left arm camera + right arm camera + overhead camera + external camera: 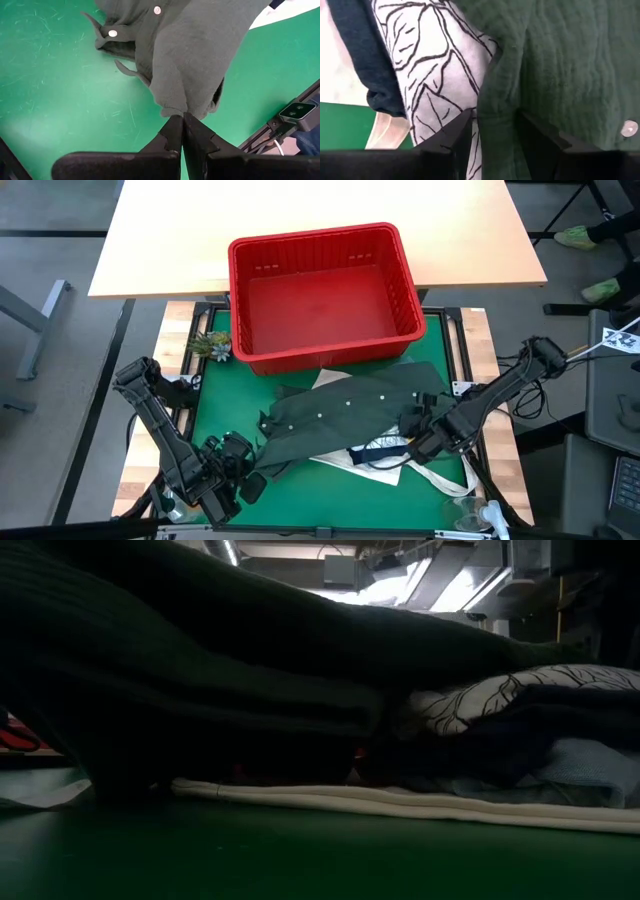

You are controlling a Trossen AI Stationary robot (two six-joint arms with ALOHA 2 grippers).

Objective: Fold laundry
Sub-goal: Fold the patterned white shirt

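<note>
A dark olive green buttoned shirt [350, 410] lies spread across the green mat [215, 405], over a white leaf-print garment [435, 65] and a navy one [365, 55]. My left gripper [182, 117], at the mat's near left [243, 475], is shut on the shirt's near-left end. My right gripper [495, 125], at the near right of the pile [418, 442], points down and is open, with an edge of the olive shirt [497, 100] between its fingers. In the low view the olive cloth [200, 640] fills the left, and the leaf print [500, 695] tops a stack on the right. My left gripper pinches a bunched corner of the olive shirt [175, 106] between its two fingertips, coming steeply from above. That corner is raised off the mat; the cloth widens away from the fingers toward the rest of the shirt, which lies on the pile. My right gripper has the shirt's edge between its open fingers [457, 132]; whether they touch the cloth I cannot tell.
A red slotted basket [320, 290] stands at the mat's far edge, partly on a light wooden table [300, 220]. A white tote with long cream straps [425, 478] lies under the pile at the near right. Bare green mat shows at the left.
</note>
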